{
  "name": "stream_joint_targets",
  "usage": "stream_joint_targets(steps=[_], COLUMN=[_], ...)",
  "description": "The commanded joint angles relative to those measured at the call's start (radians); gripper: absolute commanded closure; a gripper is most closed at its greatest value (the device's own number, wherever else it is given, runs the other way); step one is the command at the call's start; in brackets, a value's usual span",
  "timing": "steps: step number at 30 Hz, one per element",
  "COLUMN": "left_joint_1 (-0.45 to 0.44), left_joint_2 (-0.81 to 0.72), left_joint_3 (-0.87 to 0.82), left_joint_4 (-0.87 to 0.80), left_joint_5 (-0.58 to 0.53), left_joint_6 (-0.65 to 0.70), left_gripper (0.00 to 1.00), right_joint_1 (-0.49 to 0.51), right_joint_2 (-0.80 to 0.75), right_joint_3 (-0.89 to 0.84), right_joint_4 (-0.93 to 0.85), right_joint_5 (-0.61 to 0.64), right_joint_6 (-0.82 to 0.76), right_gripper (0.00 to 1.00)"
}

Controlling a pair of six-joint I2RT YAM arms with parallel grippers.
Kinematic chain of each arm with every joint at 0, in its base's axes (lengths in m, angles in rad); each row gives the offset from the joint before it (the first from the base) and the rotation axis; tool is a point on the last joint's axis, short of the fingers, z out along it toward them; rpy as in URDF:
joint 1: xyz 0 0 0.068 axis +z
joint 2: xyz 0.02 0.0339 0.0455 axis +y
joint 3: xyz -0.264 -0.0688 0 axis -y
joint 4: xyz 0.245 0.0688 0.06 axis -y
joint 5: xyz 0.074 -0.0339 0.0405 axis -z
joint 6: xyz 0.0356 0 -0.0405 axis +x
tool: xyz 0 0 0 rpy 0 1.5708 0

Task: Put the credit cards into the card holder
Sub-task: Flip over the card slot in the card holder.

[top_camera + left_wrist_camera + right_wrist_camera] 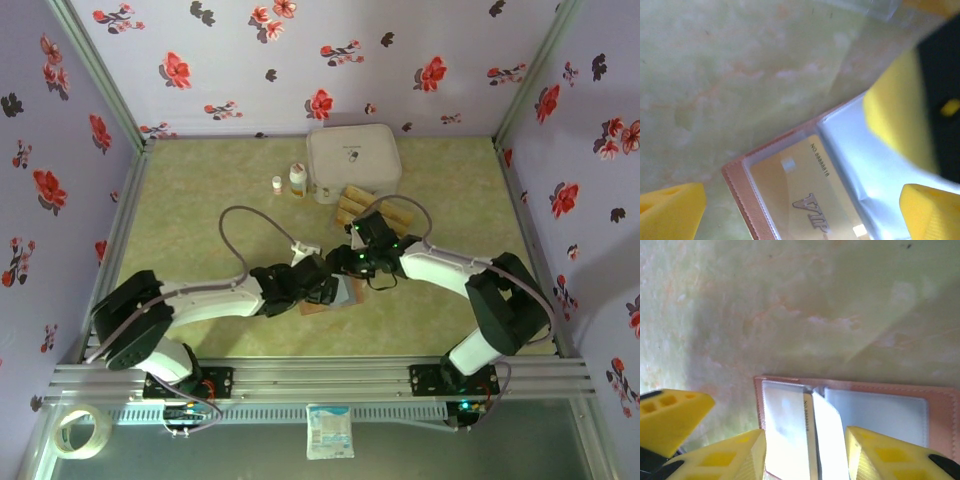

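Note:
The card holder lies open on the table's middle, both grippers meeting over it. In the left wrist view its reddish-brown edge frames a clear sleeve with a golden VIP credit card inside. My left gripper is open, its fingers wide apart on either side of that sleeve. In the right wrist view the open card holder shows pale sleeves and the card's numbered edge. My right gripper stands half open astride a raised sleeve leaf. Several more credit cards lie behind.
A large white zip case sits at the back, with two small bottles to its left. Flowered walls close in three sides. A tape roll and a small packet lie in front of the arm bases.

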Motion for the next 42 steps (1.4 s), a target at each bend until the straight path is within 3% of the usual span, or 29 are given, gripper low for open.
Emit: stream_joint_targets(steps=[1, 12, 22, 26, 31, 42], left_joint_1=[0.037, 0.151, 0.171, 0.178, 0.177, 0.170], left_joint_2=[-0.089, -0.326, -0.359, -0.340, -0.316, -0.190], left_joint_3=[-0.035, -0.197, -0.250, -0.244, -0.224, -0.141], left_joint_4=[-0.028, -0.040, -0.045, -0.037, -0.035, -0.026], left_joint_5=[-0.054, -0.054, -0.035, -0.023, -0.010, 0.019], left_joint_6=[0.021, -0.021, -0.036, -0.023, -0.008, 0.026], left_gripper=[0.00, 0.00, 0.00, 0.00, 0.00, 0.00], right_joint_1=[0.039, 0.160, 0.197, 0.195, 0.180, 0.013], right_joint_2=[-0.012, 0.119, 0.240, 0.193, 0.070, -0.155], right_joint_3=[0.035, 0.118, 0.170, 0.204, 0.207, 0.054], right_joint_4=[-0.050, 0.000, 0.074, 0.006, -0.139, -0.366], right_joint_5=[-0.003, 0.046, 0.044, 0.060, 0.177, 0.425], right_joint_6=[0.020, 0.081, 0.122, 0.086, 0.011, -0.129], right_gripper=[0.55, 0.53, 0.55, 0.54, 0.52, 0.43])
